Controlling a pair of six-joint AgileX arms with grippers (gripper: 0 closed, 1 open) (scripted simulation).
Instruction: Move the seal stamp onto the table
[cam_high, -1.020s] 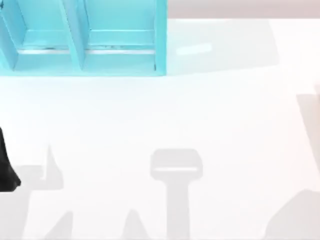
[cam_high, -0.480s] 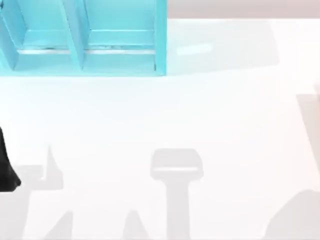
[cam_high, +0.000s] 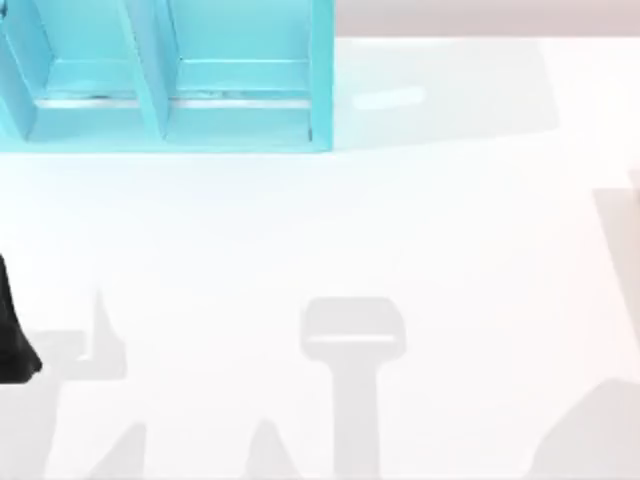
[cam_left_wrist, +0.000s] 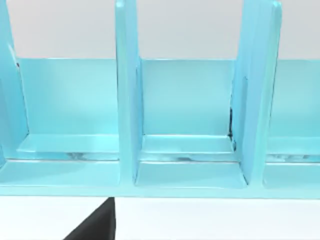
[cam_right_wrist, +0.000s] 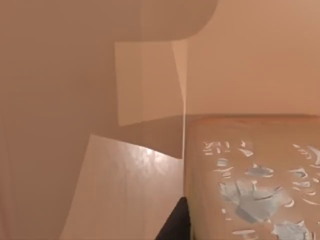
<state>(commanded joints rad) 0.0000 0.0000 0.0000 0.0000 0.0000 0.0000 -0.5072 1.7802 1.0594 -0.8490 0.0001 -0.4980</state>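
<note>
— Where is the stamp (cam_right_wrist: 250, 170)?

— Right up against the right wrist camera: tan-brown faces, with pale flecked marks on the face nearest the lens. Whether it stands on the shelf (cam_high: 170, 90) or the counter (cam_high: 420, 230), I cannot tell.

— And the right gripper (cam_right_wrist: 175, 225)?

— A dark sliver of it shows at the lower edge of that view, beside the stamp's corner. Whether it is spread or pinching, I cannot tell.

— The left side?

— From above, the left arm (cam_high: 12, 330) is a black shape at the counter's left edge, well apart from the shelf. Its wrist camera faces the shelf's open compartments, split by upright dividers. A dark wedge of the left gripper (cam_left_wrist: 97, 227) shows low in that view, in front of the shelf's base. Its state I cannot tell either.

— Where is the shelf?

— At the far left of the counter, turquoise, its open side towards the arms. The white counter in front of it carries grey shadows.
</note>
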